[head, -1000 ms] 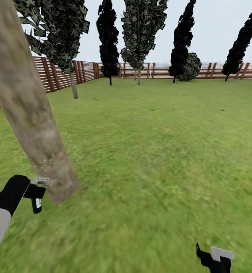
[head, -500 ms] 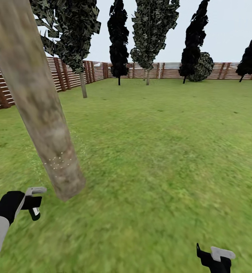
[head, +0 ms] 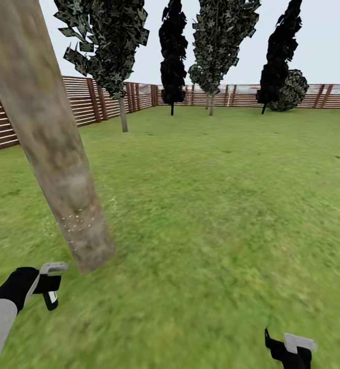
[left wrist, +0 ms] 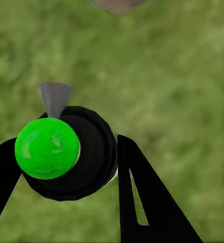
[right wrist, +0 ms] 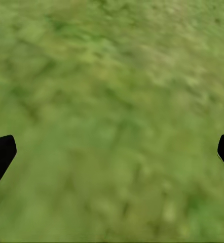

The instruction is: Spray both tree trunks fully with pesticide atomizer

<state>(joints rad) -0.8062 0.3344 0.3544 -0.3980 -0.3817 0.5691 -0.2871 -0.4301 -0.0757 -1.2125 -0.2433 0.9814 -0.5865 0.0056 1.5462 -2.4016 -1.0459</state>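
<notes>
Tree trunk [head: 47, 138], crown cut off above.

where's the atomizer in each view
Head view: low at the left edge, the atomizer is in the left pincer, beside the base of the trunk.
Left wrist view: centre-left, green ball on black body, between the fingers.
Right wrist view: grass between two fingertips; no atomizer.
Shared landmark: the grass.
</notes>
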